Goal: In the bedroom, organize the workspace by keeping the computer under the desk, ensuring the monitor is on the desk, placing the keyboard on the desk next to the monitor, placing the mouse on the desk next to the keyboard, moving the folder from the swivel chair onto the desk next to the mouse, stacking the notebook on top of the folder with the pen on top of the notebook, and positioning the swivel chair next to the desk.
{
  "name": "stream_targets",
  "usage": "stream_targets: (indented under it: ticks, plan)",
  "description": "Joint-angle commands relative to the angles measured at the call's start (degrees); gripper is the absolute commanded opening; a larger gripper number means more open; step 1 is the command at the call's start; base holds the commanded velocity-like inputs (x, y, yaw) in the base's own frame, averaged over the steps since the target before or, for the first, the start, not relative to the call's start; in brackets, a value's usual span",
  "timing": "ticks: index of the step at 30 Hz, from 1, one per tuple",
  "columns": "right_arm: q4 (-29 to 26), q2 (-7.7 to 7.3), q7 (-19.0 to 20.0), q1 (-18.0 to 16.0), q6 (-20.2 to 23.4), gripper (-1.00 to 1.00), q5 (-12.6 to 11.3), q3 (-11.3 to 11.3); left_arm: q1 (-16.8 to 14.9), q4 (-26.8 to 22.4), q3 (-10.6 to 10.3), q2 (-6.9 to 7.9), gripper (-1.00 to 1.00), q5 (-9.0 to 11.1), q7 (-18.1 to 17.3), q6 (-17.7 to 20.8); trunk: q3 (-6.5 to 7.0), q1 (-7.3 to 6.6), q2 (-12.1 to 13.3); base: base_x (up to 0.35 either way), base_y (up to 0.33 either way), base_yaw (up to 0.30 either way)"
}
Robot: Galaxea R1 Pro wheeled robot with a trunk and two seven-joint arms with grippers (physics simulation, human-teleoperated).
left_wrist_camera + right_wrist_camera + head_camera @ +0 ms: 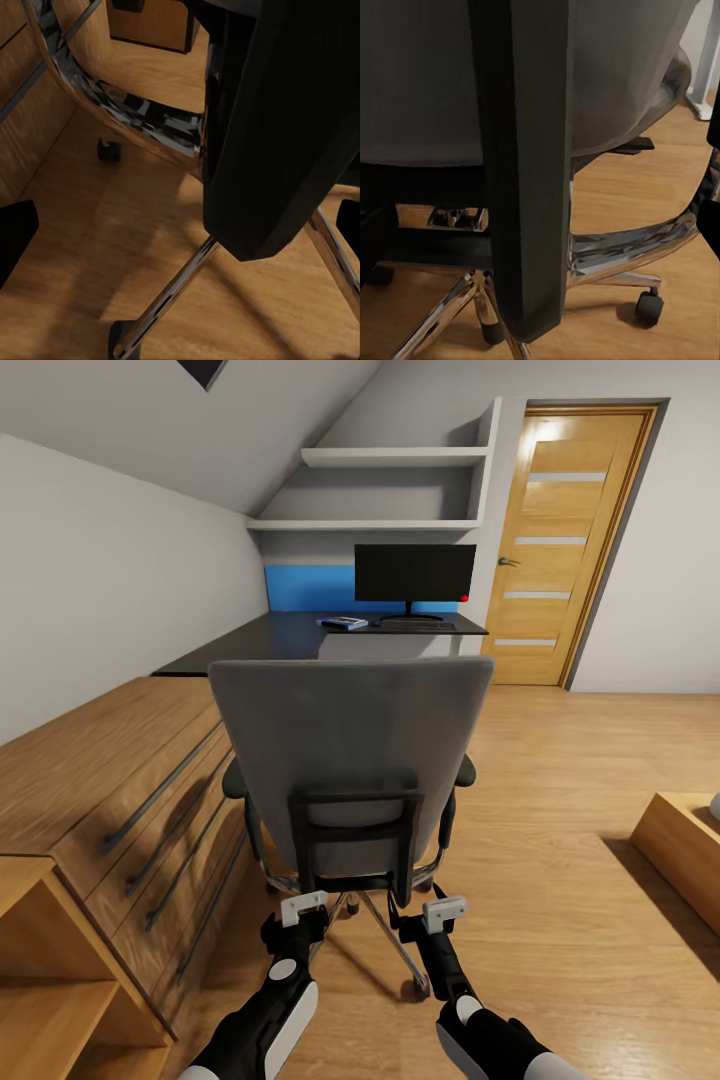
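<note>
A grey swivel chair (350, 740) stands with its back to me in the middle of the head view. My left gripper (303, 908) and right gripper (443, 910) reach up to the bottom of its black back frame (355, 830), one at each side. Both are open, and the black frame (277, 127) lies between the left fingers. An upright bar of that frame (525, 165) stands between the right fingers. Beyond the chair, the dark desk (260, 640) carries the monitor (414, 573), the keyboard (417, 625) and a small blue and white item (343, 623). The chair seat is hidden in the head view.
A wooden dresser (120, 790) with dark bar handles runs along the left wall, close to the chair. Shelves (390, 457) hang above the desk and a wooden door (575, 540) is at the back right. A low wooden unit (685, 840) sits at right. The chair's chrome legs (172, 289) and casters (649, 304) spread over the wood floor.
</note>
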Motion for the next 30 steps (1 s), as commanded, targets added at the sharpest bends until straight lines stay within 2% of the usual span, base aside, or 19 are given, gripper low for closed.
stream_targets:
  ticks: [1, 30]
  plan:
    - [0.0, -0.03, -0.5, -0.1, -0.1, 1.0, -0.2, 0.5, -0.1, 0.0, -0.3, 0.04, 1.0, 0.6, 0.4, -0.3, -0.05, -0.01, 0.0, 0.0, 0.0, 0.0]
    - [0.1, -0.11, 0.0, -0.1, -0.4, 1.0, -0.1, 0.7, -0.1, 0.0, -0.2, 0.08, 1.0, 0.6, 0.6, -0.4, -0.05, -0.01, 0.0, 0.023, 0.0, 0.0]
